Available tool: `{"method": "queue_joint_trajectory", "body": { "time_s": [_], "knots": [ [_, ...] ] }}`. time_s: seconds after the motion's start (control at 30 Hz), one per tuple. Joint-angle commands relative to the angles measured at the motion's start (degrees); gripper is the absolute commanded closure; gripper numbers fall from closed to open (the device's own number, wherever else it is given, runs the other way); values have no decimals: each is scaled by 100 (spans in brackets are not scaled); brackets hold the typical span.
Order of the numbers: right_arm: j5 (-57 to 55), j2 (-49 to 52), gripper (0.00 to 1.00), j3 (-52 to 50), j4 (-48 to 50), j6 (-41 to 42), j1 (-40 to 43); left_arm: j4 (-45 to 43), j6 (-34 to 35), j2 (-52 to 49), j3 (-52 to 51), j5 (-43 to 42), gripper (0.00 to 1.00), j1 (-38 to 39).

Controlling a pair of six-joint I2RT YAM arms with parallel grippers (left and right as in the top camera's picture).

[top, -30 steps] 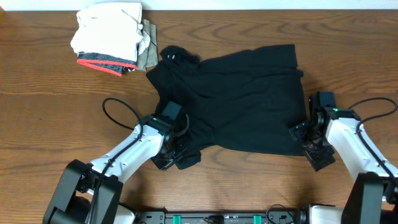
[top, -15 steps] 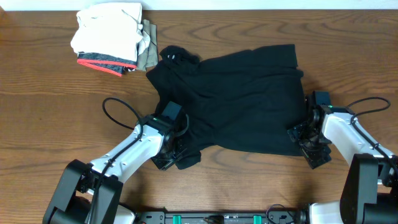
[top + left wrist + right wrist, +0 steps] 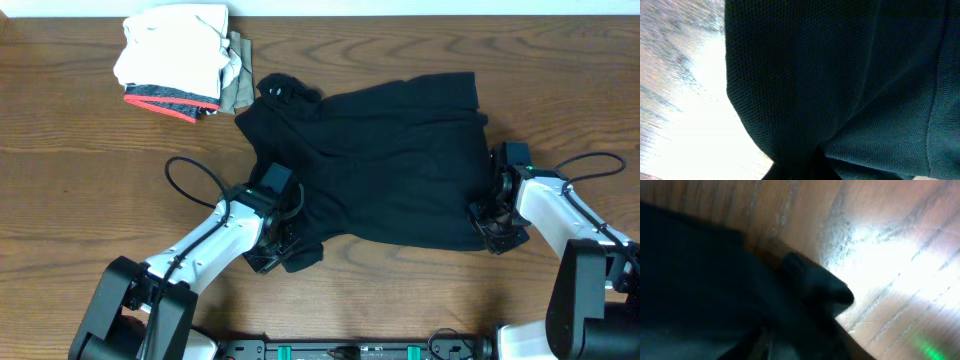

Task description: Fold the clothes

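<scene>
The left gripper (image 3: 282,247) is clamped tight on a bunched near corner of the black shirt (image 3: 380,160). The right gripper (image 3: 492,222) sits at the opposite near corner; its wrist view is too blurred to tell whether its fingers pinch cloth. The shirt lies spread on the wooden table (image 3: 80,200), beside a stack of folded garments (image 3: 175,65). For a clean fold, both corners should be firmly held, then lifted together and carried evenly across.
</scene>
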State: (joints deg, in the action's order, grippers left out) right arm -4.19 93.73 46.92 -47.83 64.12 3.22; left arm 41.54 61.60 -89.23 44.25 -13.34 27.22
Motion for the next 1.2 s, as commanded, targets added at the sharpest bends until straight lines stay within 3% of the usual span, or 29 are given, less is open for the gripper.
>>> {"method": "queue_joint_trajectory", "body": {
  "time_s": [0.0,0.03,0.07,0.3,0.47,0.73,1.17],
  "knots": [
    [-181,208,87,-146,-74,85,35,76,-52,72,-52,48,94,9],
    [-184,208,98,-146,-72,87,35,92,-52,72,-52,48,94,9],
    [-184,208,99,-146,-76,107,35,114,-52,72,-52,46,94,9],
    [-308,151,98,76,-496,105,92,767,-103,304,138,28,94,9],
    [-605,-17,98,686,-1552,101,146,1484,-205,920,433,26,94,9],
    [-610,-55,99,1838,-2966,-389,146,1818,-308,2114,640,24,94,9],
    [-595,-55,98,2208,-3445,-396,146,2302,-308,2774,640,22,94,9]
  ]
}}
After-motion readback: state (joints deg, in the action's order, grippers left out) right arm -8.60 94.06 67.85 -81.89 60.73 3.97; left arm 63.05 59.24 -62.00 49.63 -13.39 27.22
